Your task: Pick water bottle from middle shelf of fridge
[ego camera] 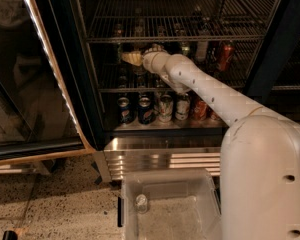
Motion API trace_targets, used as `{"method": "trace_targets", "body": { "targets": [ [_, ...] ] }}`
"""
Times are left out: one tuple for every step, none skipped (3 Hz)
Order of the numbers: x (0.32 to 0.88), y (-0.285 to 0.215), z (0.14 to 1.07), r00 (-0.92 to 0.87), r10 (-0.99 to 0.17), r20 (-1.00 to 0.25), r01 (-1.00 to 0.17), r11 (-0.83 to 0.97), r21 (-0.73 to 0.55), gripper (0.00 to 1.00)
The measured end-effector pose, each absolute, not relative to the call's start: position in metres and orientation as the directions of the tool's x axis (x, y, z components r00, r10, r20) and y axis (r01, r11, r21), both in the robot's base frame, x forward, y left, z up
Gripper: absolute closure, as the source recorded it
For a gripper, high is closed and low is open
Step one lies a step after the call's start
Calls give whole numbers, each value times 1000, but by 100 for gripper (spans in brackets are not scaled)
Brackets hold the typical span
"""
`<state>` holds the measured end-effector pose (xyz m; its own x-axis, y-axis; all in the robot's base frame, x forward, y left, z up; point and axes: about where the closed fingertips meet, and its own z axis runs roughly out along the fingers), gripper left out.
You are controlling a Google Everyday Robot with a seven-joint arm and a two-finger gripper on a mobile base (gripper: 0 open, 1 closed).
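The fridge [155, 154] stands open in front of me, with dark wire racks. My gripper [131, 58] reaches in at the left part of the middle shelf [115, 89], just under the upper rack [170, 37], among dark bottles. A pale bottle with a light label [202, 49], which may be the water bottle, stands further right behind my arm [210, 91]. It is apart from the gripper. I see nothing held in the gripper.
The open glass door [35, 84] with its light strip [55, 79] hangs at the left. Soda cans [160, 109] line the level below. A red can [225, 55] stands at the right. A clear plastic bin [167, 204] sits on my base below.
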<state>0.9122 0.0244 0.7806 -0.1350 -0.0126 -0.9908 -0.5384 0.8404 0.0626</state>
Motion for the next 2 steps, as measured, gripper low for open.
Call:
{"method": "trace_targets", "body": {
  "targets": [
    [919, 31, 782, -128, -20, -992, -538, 841, 53, 40],
    [922, 36, 783, -123, -25, -992, -533, 845, 45, 36]
  ]
}}
